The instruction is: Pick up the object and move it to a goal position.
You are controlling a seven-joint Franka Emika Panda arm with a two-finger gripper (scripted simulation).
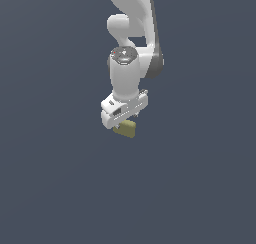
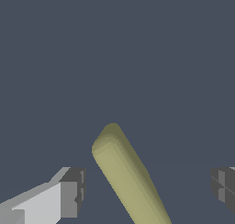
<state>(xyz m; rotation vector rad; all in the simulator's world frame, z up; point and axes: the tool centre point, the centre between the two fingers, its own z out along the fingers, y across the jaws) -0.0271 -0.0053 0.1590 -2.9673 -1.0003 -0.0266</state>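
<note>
Arm: a white Franka arm (image 1: 131,48) is seen in the exterior view, entering from the top centre of the frame and reaching down to just above the frame's middle.

Gripper: the white gripper (image 1: 123,122) is shown pointing downward, slightly tilted, a little above the centre of the exterior view. In the wrist view it (image 2: 147,191) is seen spread wide — one dark-tipped finger (image 2: 72,192) lies at the lower left of that picture, the other (image 2: 224,186) at its lower right edge. A clear gap is visible on both sides between the fingers and the object; nothing is clamped.

Object: an olive-yellow block (image 1: 126,129) is seen directly under the gripper in the exterior view, partly hidden by the gripper body, with its lower corner projecting toward the exterior view's right. In the wrist view the block (image 2: 128,175) appears as an elongated, rounded-edge shape lying diagonally between the two fingers, turned at an angle to them and touching neither.

Tabletop: a plain dark blue-grey surface (image 1: 55,178) fills both views — no edge or marking is visible on it. Whether the block rests on it cannot be told from the exterior view.
</note>
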